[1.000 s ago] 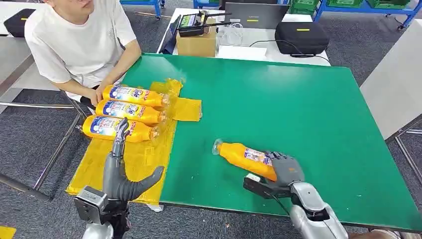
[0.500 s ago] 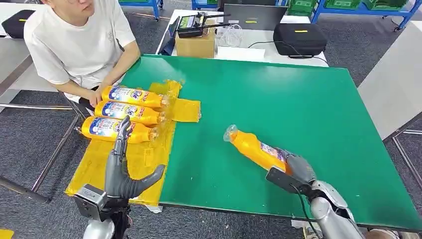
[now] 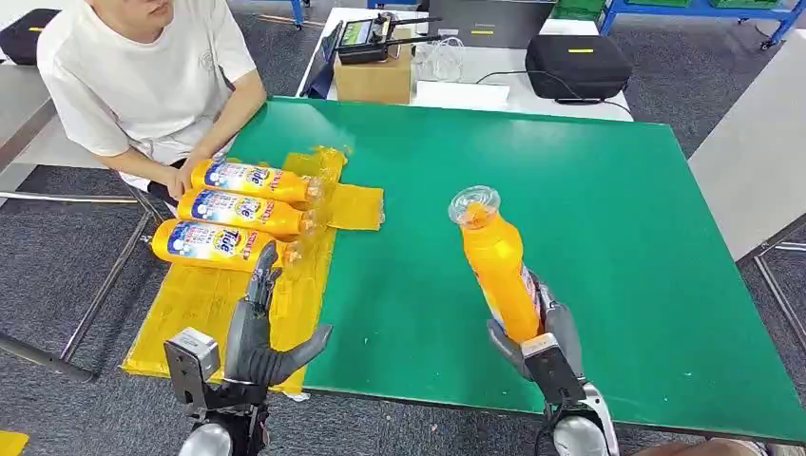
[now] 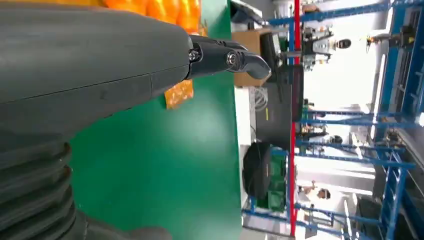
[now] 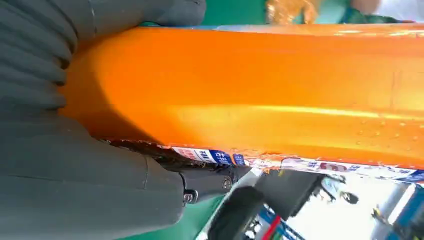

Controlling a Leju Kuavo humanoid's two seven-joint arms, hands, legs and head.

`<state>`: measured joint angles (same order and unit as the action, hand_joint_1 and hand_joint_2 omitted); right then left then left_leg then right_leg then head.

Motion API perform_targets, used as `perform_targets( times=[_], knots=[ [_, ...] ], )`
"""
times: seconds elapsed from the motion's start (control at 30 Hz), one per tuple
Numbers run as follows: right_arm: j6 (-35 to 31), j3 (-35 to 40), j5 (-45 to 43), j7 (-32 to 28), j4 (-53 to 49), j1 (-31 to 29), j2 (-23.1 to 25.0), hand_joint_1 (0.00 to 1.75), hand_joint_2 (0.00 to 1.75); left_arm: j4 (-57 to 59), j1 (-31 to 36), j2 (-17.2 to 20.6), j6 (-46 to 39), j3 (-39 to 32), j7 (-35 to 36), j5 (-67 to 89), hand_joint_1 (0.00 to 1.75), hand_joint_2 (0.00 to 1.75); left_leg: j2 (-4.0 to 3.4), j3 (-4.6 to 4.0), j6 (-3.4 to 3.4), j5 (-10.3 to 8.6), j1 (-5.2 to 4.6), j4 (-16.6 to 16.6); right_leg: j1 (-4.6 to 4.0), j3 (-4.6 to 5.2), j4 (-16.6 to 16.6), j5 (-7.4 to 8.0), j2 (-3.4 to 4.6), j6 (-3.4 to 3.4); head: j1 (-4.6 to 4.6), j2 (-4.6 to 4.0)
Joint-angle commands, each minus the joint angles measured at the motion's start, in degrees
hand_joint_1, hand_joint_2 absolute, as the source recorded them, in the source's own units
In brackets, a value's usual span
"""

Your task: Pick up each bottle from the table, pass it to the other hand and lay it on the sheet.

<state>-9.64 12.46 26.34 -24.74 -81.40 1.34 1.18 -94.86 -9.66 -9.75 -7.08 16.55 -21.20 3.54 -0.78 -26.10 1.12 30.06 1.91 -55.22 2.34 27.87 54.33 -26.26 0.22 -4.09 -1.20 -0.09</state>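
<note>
The bench (image 3: pixel 608 218) carries a yellow sheet (image 3: pixel 204 304) at its left edge, where three bottles (image 3: pixel 233 211) already lie side by side. The right hand (image 3: pixel 542 332) grips the fourth bottle (image 3: pixel 499 271) by its base, raised cap-up near the front edge, likely for handover. The left hand (image 3: pixel 261 332) waits empty, fingers spread, over the sheet's front corner.

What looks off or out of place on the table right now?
Little stands out. The yellow sheet is crumpled at its far end and hangs over the table edge. Three bottles lie on it in a row. The right hand holds the fourth bottle raised, cap end up; left hand open.
</note>
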Motion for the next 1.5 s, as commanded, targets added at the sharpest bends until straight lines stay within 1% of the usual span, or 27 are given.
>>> perform_targets(
  times=[0.03,0.07,0.1,0.13,0.2,0.23,0.27,0.3,0.33,0.37,0.47,0.5,0.53,0.57,0.6,0.7,0.73,0.83,0.9,0.93,1.03,1.07,1.13,1.2,1.3,1.37,1.5],
  knots=[
    [-0.7,-3.4,-7.1,-4.7,-4.2,-3.4,6.6,1.75,1.75,2.9,3.5,0.1,3.9,3.9,-5.7,-3.5,0.00,1.75,0.08,-0.17,-0.10,-0.02,-0.04,0.0,0.00,0.18,0.1,0.00,-0.04,0.19,0.02,0.00],
    [-0.7,-2.3,-6.7,-4.5,-3.8,-4.1,6.5,1.75,1.75,3.2,3.7,-0.6,5.6,3.6,-3.9,-7.0,0.00,1.75,0.12,-0.23,-0.12,-0.03,-0.03,0.0,-0.02,0.22,0.0,0.00,-0.08,0.23,0.02,0.00],
    [-1.3,-1.1,-6.3,-4.7,-3.3,-4.9,6.5,1.75,1.75,3.6,4.1,-0.9,6.0,3.5,-4.0,-8.5,0.00,1.75,0.08,-0.29,-0.16,-0.03,-0.01,0.0,-0.05,0.28,0.1,0.02,-0.04,0.33,0.00,0.00],
    [-1.3,0.1,-6.2,-4.9,-2.7,-5.9,6.4,1.75,1.75,4.3,4.6,-1.2,6.3,3.5,-4.7,-9.2,0.00,1.75,-0.01,-0.30,-0.12,-0.03,0.00,0.0,-0.05,0.33,0.0,0.05,0.06,0.25,0.00,0.00],
    [-1.3,2.2,-6.2,-4.8,-1.8,-7.8,6.6,1.75,1.75,6.3,5.3,-1.7,6.8,3.6,-3.3,-11.3,0.00,1.75,-0.05,-0.21,-0.12,-0.03,0.00,0.0,-0.05,0.26,0.0,0.06,0.11,0.23,0.00,0.00],
    [-1.5,3.4,-6.5,-4.5,-1.1,-8.6,6.7,1.75,1.75,6.3,5.3,-2.5,4.0,3.4,-6.3,-8.3,0.00,1.75,-0.07,-0.20,-0.18,-0.06,0.02,0.1,-0.09,0.26,0.0,0.11,0.15,0.33,0.00,0.00],
    [-1.2,5.2,-6.6,-4.2,-0.3,-9.6,6.6,1.75,1.75,5.9,5.2,-3.4,-0.9,3.4,-11.0,-4.3,0.00,1.75,-0.04,-0.21,-0.14,-0.05,-0.02,0.0,-0.03,0.26,0.0,0.08,0.10,0.24,0.00,0.00],
    [0.6,7.5,-5.8,-3.0,1.7,-11.5,6.3,1.73,1.75,5.3,5.9,-3.4,-1.4,4.3,-12.8,-4.0,0.00,1.75,-0.10,-0.22,-0.19,-0.04,0.00,0.0,-0.07,0.30,0.0,0.10,0.17,0.30,0.00,0.00],
    [1.0,8.6,-5.5,-2.7,3.7,-12.8,6.3,1.66,1.75,4.8,6.1,-3.5,-0.6,4.7,-11.0,-5.5,0.00,1.75,-0.10,-0.24,-0.13,-0.03,0.00,0.0,-0.04,0.29,0.0,0.06,0.17,0.20,0.00,0.00],
    [0.9,9.5,-5.4,-2.7,6.1,-14.5,6.5,1.75,1.75,4.6,6.7,-2.7,0.5,6.1,-9.8,-6.1,0.00,1.75,-0.13,-0.23,-0.19,-0.03,0.02,0.0,-0.08,0.29,0.0,0.10,0.21,0.28,0.00,0.00],
    [2.6,11.7,-6.0,-3.5,10.8,-18.8,7.4,1.75,1.75,4.5,7.4,-1.5,1.3,7.9,-11.6,-4.0,0.00,1.75,-0.13,-0.14,-0.19,-0.06,0.03,0.1,-0.09,0.20,-0.1,0.11,0.21,0.30,0.02,0.00],
    [3.0,12.9,-5.5,-3.9,11.4,-19.7,7.6,1.75,1.75,5.0,7.8,-1.5,2.7,8.0,-10.3,-5.8,0.00,1.75,-0.13,-0.15,-0.17,-0.07,0.01,0.1,-0.06,0.21,0.0,0.09,0.18,0.25,0.02,0.00],
    [3.4,14.1,-5.0,-4.5,11.8,-20.2,7.7,1.75,1.75,6.0,8.2,-1.6,8.0,7.6,-5.2,-13.1,0.00,1.75,-0.14,-0.13,-0.21,-0.09,0.03,0.1,-0.09,0.19,-0.1,0.12,0.20,0.34,0.00,0.00],
    [3.9,15.8,-4.3,-5.4,11.9,-20.7,7.8,1.75,1.75,7.5,8.8,-2.1,10.8,6.5,-2.9,-18.3,0.00,1.75,-0.16,-0.15,-0.15,-0.05,0.01,0.1,-0.05,0.22,0.0,0.08,0.22,0.23,0.02,0.00],
    [4.3,17.7,-3.5,-6.2,11.8,-21.3,8.0,1.75,1.75,8.2,9.9,-2.4,11.2,6.2,-4.4,-18.8,0.00,1.75,-0.17,-0.11,-0.19,-0.07,0.02,0.1,-0.08,0.19,0.0,0.11,0.24,0.32,0.00,0.00],
    [4.6,20.6,-2.5,-6.4,11.4,-21.8,8.9,1.75,1.75,8.3,11.7,-2.9,11.1,6.4,-5.1,-18.6,0.00,1.75,-0.03,-0.20,-0.13,-0.07,0.00,0.1,-0.05,0.21,0.0,0.05,0.07,0.22,0.02,0.00],
    [4.6,20.6,-2.5,-6.4,11.4,-21.8,8.9,1.75,1.75,8.3,11.7,-2.9,11.1,6.4,-5.1,-18.6,0.00,1.75,-0.04,-0.20,-0.18,-0.08,0.02,0.1,-0.08,0.24,0.0,0.07,0.10,0.32,0.00,0.00],
    [4.5,20.7,-2.4,-6.4,11.4,-21.7,8.8,1.75,1.75,8.2,11.8,-3.0,11.0,6.6,-4.9,-18.6,0.00,1.75,0.09,-0.18,-0.16,-0.08,0.01,0.1,-0.06,0.17,0.0,0.03,-0.03,0.22,0.02,0.00],
    [5.2,22.8,-2.0,-7.4,10.7,-21.7,8.1,1.75,1.75,8.3,12.2,-2.7,11.5,7.5,-5.2,-18.8,0.00,1.75,0.12,-0.19,-0.20,-0.08,0.03,0.1,-0.09,0.14,-0.1,0.05,-0.05,0.26,0.02,0.00],
    [5.1,24.8,0.0,-8.8,9.9,-21.7,7.3,1.75,1.75,8.4,12.3,-2.8,11.4,8.1,-5.8,-18.1,0.00,1.75,0.09,-0.20,-0.17,-0.07,0.01,0.1,-0.06,0.17,0.0,0.04,-0.03,0.20,0.00,0.00],
    [4.6,27.5,1.8,-9.9,8.4,-19.5,5.6,1.75,1.75,9.8,12.8,-2.3,13.3,10.9,-5.8,-18.3,0.00,1.75,0.17,-0.21,-0.23,-0.09,0.02,0.1,-0.09,0.11,-0.1,0.05,-0.08,0.29,0.02,0.00],
    [4.7,28.1,1.7,-10.3,8.7,-18.8,5.4,1.75,1.75,10.2,12.8,-2.1,14.2,11.7,-6.0,-18.6,0.00,1.75,0.22,-0.19,-0.16,-0.08,0.02,0.1,-0.07,0.07,-0.1,0.01,-0.14,0.21,0.02,0.00],
    [3.5,28.7,2.5,-11.0,9.7,-18.1,5.4,1.75,1.75,10.4,12.7,-1.6,15.1,12.7,-6.1,-18.7,0.00,1.75,0.29,-0.18,-0.16,-0.09,0.00,0.1,-0.05,0.07,-0.1,0.00,-0.20,0.21,0.02,0.00],
    [3.9,28.4,0.4,-12.1,11.3,-17.7,6.5,1.75,1.75,10.2,12.4,-1.3,15.3,13.0,-6.6,-18.2,0.00,1.75,0.26,-0.14,-0.17,-0.09,0.02,0.1,-0.07,0.07,-0.1,0.02,-0.16,0.25,0.00,0.00],
    [4.0,28.8,0.5,-10.9,12.7,-17.8,6.5,1.75,1.75,8.4,11.6,-1.5,12.0,12.0,-9.0,-14.1,0.00,1.75,0.14,-0.18,-0.14,-0.07,0.00,0.1,-0.04,0.16,-0.1,0.02,-0.05,0.19,0.02,0.00],
    [5.4,29.2,0.9,-8.6,14.6,-18.2,6.2,1.75,1.75,6.9,11.1,-1.3,11.3,11.4,-9.6,-12.6,0.00,1.75,0.13,-0.14,-0.20,-0.09,0.03,0.2,-0.10,0.12,-0.1,0.05,-0.03,0.30,0.00,0.00],
    [6.6,29.0,1.0,-7.7,19.5,-19.5,6.4,1.75,1.75,5.7,10.5,-1.0,13.9,11.3,-9.6,-12.8,0.00,1.75,0.13,-0.17,-0.16,-0.09,0.02,0.1,-0.07,0.14,-0.1,0.04,-0.04,0.23,0.02,0.00]
  ],
)
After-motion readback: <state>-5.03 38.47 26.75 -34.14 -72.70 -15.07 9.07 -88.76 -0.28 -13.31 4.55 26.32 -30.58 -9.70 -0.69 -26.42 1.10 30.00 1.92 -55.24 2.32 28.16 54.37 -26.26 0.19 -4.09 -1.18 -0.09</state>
